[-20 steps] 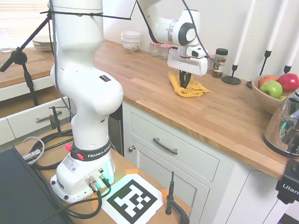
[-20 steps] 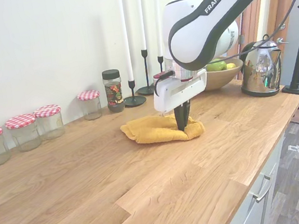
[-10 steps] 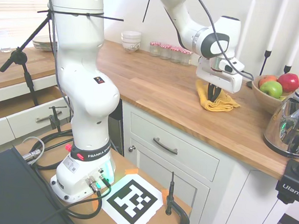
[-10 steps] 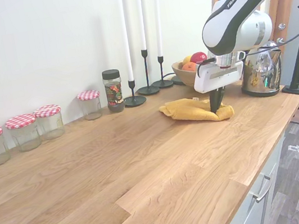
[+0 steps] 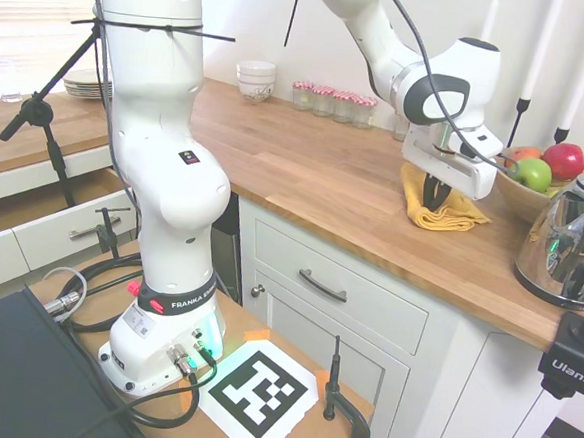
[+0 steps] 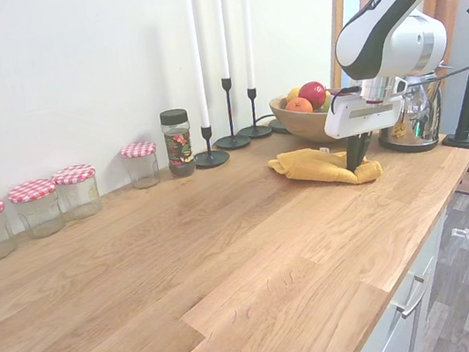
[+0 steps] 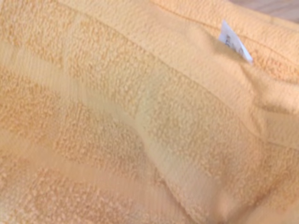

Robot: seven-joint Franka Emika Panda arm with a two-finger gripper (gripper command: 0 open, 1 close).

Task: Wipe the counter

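claw [image 6: 358,163]: pinched on one yellow cloth [image 6: 318,165] (crumpled) | counter [image 6: 230,257]: four jars [image 6: 40,205], three candlesticks [image 6: 228,114]

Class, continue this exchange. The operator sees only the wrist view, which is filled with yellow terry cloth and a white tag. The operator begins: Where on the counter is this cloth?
Observer: The yellow cloth lies toward one end of the counter, just in front of the fruit bowl.
Operator: Is the gripper on it?
Observer: Yes. The gripper points straight down into the end of the cloth nearest the kettle.
Operator: What's along the rest of the counter?
Observer: Jars with red-checked lids stand by the wall.
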